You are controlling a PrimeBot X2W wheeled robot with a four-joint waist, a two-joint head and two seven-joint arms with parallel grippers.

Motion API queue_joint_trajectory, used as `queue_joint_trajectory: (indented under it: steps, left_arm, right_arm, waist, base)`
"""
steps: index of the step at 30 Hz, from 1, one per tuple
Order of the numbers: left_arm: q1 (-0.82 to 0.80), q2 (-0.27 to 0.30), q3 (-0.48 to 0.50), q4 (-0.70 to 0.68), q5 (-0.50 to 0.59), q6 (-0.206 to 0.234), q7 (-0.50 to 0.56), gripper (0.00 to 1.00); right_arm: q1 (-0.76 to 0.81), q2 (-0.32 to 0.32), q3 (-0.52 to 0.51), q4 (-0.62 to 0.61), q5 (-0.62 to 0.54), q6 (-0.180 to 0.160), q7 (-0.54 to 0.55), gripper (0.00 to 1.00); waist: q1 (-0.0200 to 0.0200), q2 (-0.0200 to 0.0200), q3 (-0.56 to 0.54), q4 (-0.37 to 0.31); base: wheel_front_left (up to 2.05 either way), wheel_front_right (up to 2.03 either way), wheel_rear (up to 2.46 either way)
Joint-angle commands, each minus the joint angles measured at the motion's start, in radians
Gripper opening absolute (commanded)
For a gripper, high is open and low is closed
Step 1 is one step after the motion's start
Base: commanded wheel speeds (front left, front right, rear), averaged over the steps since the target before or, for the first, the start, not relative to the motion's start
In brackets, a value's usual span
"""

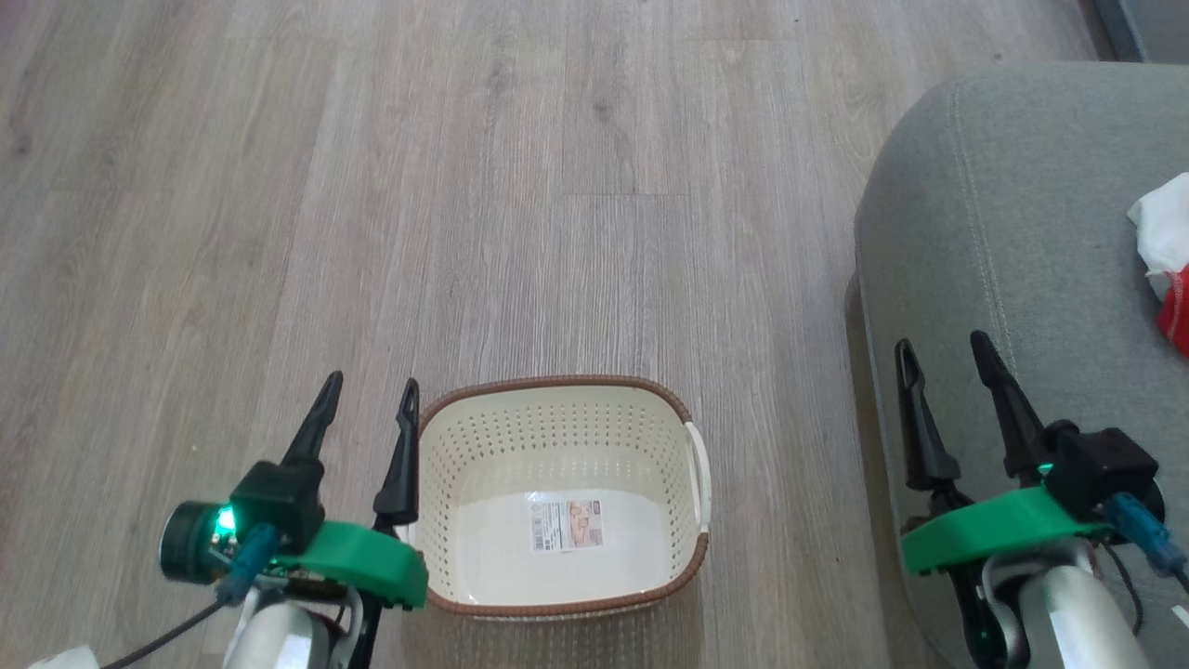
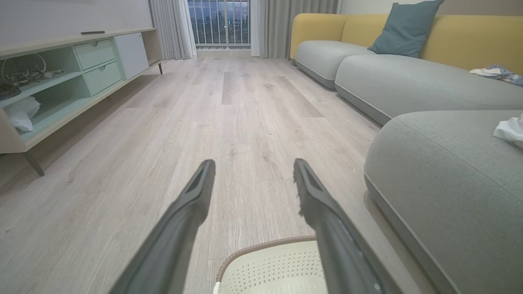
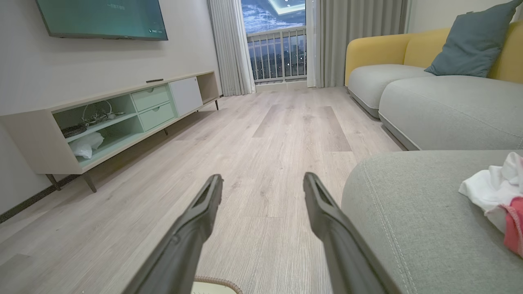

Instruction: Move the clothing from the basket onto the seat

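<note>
The cream basket (image 1: 557,446) with a brown rim stands on the floor, holding nothing but the paper label (image 1: 566,525) at its bottom. My left gripper (image 1: 370,388) hangs open just left of the basket's rim. My right gripper (image 1: 947,351) is open over the front corner of the grey-green seat (image 1: 1012,242). Red and white clothing (image 1: 1166,260) lies on the seat at the right edge of the head view. In the right wrist view the clothing (image 3: 496,194) rests on the seat (image 3: 408,212). A corner of the basket (image 2: 269,267) shows between the left fingers.
Pale wood floor (image 1: 464,186) spreads ahead and to the left. A low TV cabinet (image 3: 110,118) runs along the left wall. More grey cushions (image 2: 408,81) with a yellow back and a blue pillow (image 2: 404,28) extend along the right, with another cloth (image 2: 496,73) on them.
</note>
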Motion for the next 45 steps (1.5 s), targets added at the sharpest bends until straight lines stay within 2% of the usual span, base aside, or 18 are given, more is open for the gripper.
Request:
queue_joint_trajectory:
  steps: [1,16,20,26,35,45]
  left_arm:
    - [-0.027,0.002,0.023,-0.033,0.013,0.009,-0.005,1.00]
    - [-0.021,0.002,0.003,-0.049,0.009,0.053,-0.005,1.00]
    - [-0.019,0.002,0.009,-0.058,-0.047,0.023,-0.005,1.00]
    - [-0.019,0.002,0.024,-0.059,-0.072,-0.011,-0.005,1.00]
    - [-0.014,0.002,0.038,-0.045,-0.095,-0.011,-0.005,1.00]
    - [0.003,0.002,0.046,-0.033,-0.122,-0.034,-0.005,1.00]
  right_arm:
    - [-0.017,0.004,0.024,-0.027,-0.001,0.000,-0.006,1.00]
    - [-0.024,0.012,0.027,-0.008,0.000,0.000,-0.006,1.00]
    - [-0.025,0.013,0.028,-0.008,-0.002,0.000,-0.006,1.00]
    - [-0.028,0.013,0.029,-0.010,-0.006,0.000,-0.006,1.00]
    - [-0.025,0.012,0.028,-0.009,-0.009,0.000,-0.006,1.00]
    - [-0.017,0.011,0.033,-0.002,-0.008,0.000,-0.006,1.00]
  waist:
    - [0.0001,-0.0001,0.000,0.001]
    - [0.0001,-0.0001,-0.010,0.007]
    - [0.0001,-0.0001,-0.010,0.005]
    - [0.0001,-0.0001,-0.005,0.004]
    - [0.0001,-0.0001,-0.011,0.007]
    - [0.0001,-0.0001,-0.026,-0.003]
  base:
    - [0.00,0.00,0.00]
    - [0.00,0.00,0.00]
    - [0.00,0.00,0.00]
    - [0.00,0.00,0.00]
    - [0.00,0.00,0.00]
    - [0.00,0.00,0.00]
